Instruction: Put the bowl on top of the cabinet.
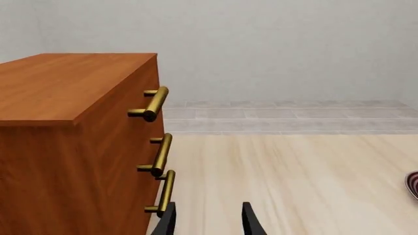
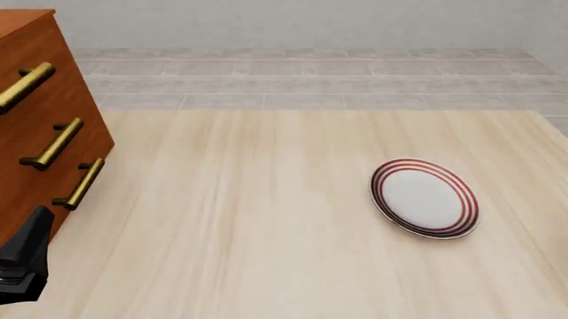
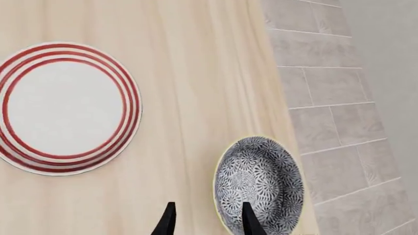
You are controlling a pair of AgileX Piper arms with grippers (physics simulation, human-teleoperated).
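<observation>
The bowl (image 3: 261, 183), white with a dense black swirl pattern and a thin yellow rim, stands upright on the table near its edge; only the right wrist view shows it. My right gripper (image 3: 207, 221) hangs open above it, and the bowl's rim shows between the two fingertips. The reddish-brown cabinet (image 2: 36, 126) with brass bar handles stands at the far left (image 1: 58, 88), its flat top bare. Beside its front, my left gripper (image 1: 207, 223) is open and holds nothing.
A flat white plate (image 2: 424, 197) with red rings lies right of the table's middle, next to the bowl (image 3: 65, 105). The left arm (image 2: 22, 262) sits low at the cabinet's front corner. Grey tiled floor lies beyond the table's far and right edges.
</observation>
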